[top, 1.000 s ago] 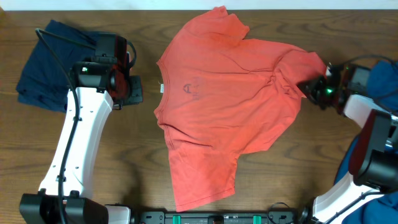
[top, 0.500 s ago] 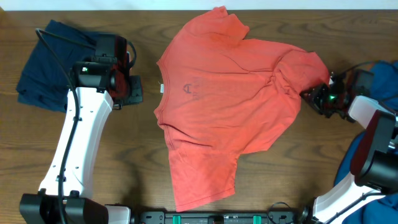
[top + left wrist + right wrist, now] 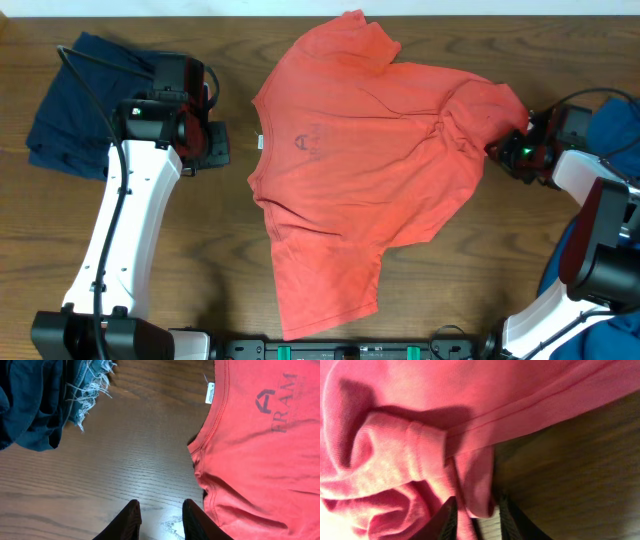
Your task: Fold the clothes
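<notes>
Right fingers: the fingers (image 3: pixel 449 520) of the right gripper (image 3: pixel 477 521) are part open at a rolled fold of sleeve hem of the red T-shirt (image 3: pixel 420 430), and cloth shows in the gap between them.
Left fingers: the fingers (image 3: pixel 127 522) of the left gripper (image 3: pixel 161 522) are spread apart and hold nothing. Bare table (image 3: pixel 125 460) shows between them, just off the T-shirt's collar edge.
Right gripper from above: the overhead view puts the right gripper (image 3: pixel 512 150) at the tip of the sleeve on the T-shirt's right edge. The fingertips are too small to read there.
Left gripper from above: the left gripper (image 3: pixel 205 140) sits beside the T-shirt's left edge, near the neckline, apart from the cloth.
Red T-shirt: the red T-shirt (image 3: pixel 370 170) lies spread front up with its collar toward the left, creased toward the right sleeve.
Left wrist view: a white neck label (image 3: pixel 210 392) at the collar and the grey print (image 3: pixel 280 400) reading "FRAM" on the chest. The overhead view gives the print only as a faint mark.
Frayed denim garment: the frayed denim garment (image 3: pixel 87 385) lies left of the T-shirt's collar, with bare wood between them and its fringe visible only at the left wrist.
Dark blue clothes: the dark blue clothes (image 3: pixel 65 110) are heaped well left of the T-shirt.
Blue garment: the blue garment (image 3: pixel 615 115) lies right of the sleeve, behind the right arm.
</notes>
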`<state>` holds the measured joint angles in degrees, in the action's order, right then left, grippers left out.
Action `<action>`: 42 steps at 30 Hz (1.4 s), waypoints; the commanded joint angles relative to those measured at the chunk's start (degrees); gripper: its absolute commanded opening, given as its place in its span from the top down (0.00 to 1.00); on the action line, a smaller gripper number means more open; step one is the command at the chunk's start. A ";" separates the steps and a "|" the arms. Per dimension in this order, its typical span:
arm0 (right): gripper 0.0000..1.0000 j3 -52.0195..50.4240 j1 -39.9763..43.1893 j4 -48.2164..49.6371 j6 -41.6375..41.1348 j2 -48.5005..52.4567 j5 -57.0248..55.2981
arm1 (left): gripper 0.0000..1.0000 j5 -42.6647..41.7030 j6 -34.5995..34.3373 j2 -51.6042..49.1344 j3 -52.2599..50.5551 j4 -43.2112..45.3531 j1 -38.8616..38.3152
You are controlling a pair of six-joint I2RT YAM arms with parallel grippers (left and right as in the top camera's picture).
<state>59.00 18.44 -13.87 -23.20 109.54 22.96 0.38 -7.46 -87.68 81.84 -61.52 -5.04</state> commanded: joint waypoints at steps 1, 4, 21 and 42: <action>0.70 -0.76 2.32 -1.42 0.61 1.16 -5.38 | 0.70 0.17 0.31 0.46 0.13 -0.15 -0.17; 0.71 -0.79 2.29 -2.16 1.92 1.16 -3.28 | 0.70 0.17 0.33 0.46 0.13 -0.15 -0.17; 0.75 -0.79 -3.10 -2.43 2.25 1.22 -4.15 | 0.66 0.02 0.35 0.44 -0.59 -0.11 -0.17; 0.84 -0.90 -2.23 -2.71 -0.79 1.22 -11.06 | 0.65 0.02 0.35 0.44 -1.05 -0.35 -0.17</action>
<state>59.31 15.92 -15.49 -23.35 109.21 18.37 0.36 -7.46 -87.68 81.23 -61.56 -5.04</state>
